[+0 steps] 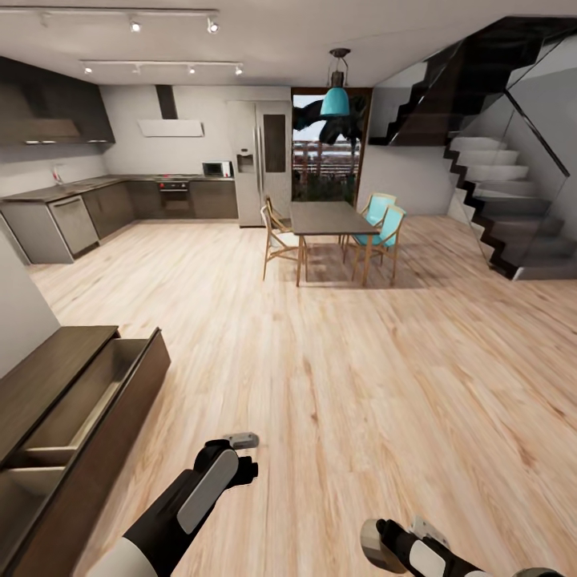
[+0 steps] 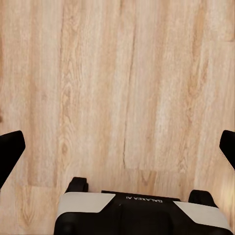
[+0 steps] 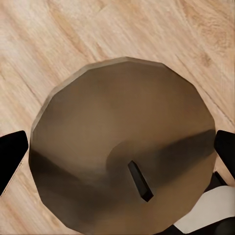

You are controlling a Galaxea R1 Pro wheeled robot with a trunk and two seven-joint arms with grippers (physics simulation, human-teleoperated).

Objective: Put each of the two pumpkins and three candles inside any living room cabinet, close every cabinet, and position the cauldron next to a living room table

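Observation:
A tan-brown candle [image 3: 122, 152] with a flat top and a dark wick sits between the fingers of my right gripper [image 3: 117, 152], which is shut on it. In the head view this candle [image 1: 373, 546] and the right gripper [image 1: 386, 546] hang low at the bottom right, above the floor. The long dark brown cabinet [image 1: 48, 373] stands at the lower left with a top drawer [image 1: 120, 417] pulled out. My left gripper [image 1: 240, 449] hovers over bare floor just right of that drawer, open and holding nothing [image 2: 117, 152]. The pumpkins, the cauldron and the table are out of view.
Light wooden floor [image 1: 361, 385] stretches ahead. A dining table [image 1: 328, 218] with wooden and teal chairs stands in the middle distance. The staircase [image 1: 505, 208] rises at the right. Dark grey kitchen counters [image 1: 80, 208] and a fridge [image 1: 260, 160] line the far left.

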